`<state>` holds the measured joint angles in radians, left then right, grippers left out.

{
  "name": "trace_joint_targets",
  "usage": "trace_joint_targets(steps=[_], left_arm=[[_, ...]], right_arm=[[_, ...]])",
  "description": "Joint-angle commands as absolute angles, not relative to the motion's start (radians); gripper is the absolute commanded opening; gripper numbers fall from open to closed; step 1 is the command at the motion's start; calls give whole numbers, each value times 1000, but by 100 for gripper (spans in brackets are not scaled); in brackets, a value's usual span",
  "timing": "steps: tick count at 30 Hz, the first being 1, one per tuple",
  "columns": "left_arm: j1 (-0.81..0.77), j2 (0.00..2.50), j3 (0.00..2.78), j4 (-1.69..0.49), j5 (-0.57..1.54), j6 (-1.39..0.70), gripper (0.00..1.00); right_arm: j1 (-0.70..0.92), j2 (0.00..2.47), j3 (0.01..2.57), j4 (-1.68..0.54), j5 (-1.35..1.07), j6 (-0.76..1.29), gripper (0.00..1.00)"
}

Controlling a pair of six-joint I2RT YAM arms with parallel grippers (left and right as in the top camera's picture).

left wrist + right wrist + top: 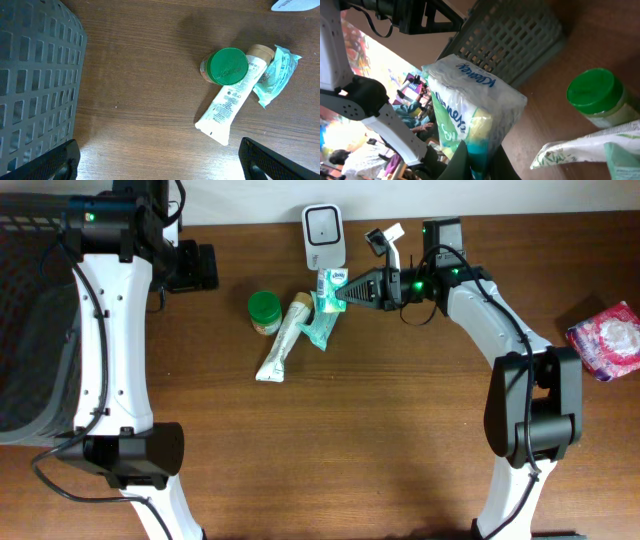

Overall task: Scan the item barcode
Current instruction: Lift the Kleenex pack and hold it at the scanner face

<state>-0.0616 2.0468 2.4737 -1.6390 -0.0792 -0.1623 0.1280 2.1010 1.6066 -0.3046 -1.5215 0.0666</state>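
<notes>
1. A dark grey plastic mesh basket [25,330] sits to the outer side of the left claw [159,161], close by its left fingertip in the left wrist view.
2. The left claw is spread fully wide. It holds nothing and touches nothing, and only bare brown wooden table [140,100] shows between its two black fingertips.
3. Ahead of the left claw and off to its right lie three items in a cluster. They are a small jar with a round green lid [264,311], a long white squeeze tube [282,342] resting against the jar, and a crumpled teal plastic packet [321,330] touching the tube's capped end.
4. The right claw [476,159] is clenched on a soft white-and-green pack of tissues [470,112]. It pinches the pack by one narrow end, and the rest juts out beyond the fingertips.
5. That held pack hangs over the teal packet, just in front of a white, rounded barcode scanner [323,235] that stands at the table's far edge.
6. A red-and-white wrapped packet [605,340] lies well behind the right claw, past its arm's elbow.
</notes>
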Motion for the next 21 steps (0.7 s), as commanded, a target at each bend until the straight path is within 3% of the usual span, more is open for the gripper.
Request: trace_joint_targets(steps=[1, 21], left_arm=[[-62, 2050, 2469, -1640, -83, -171, 99], [-62, 2050, 2469, -1640, -83, -171, 99]], right_arm=[[131, 2083, 1622, -290, -1552, 64, 4], [131, 2083, 1621, -291, -1552, 37, 4]])
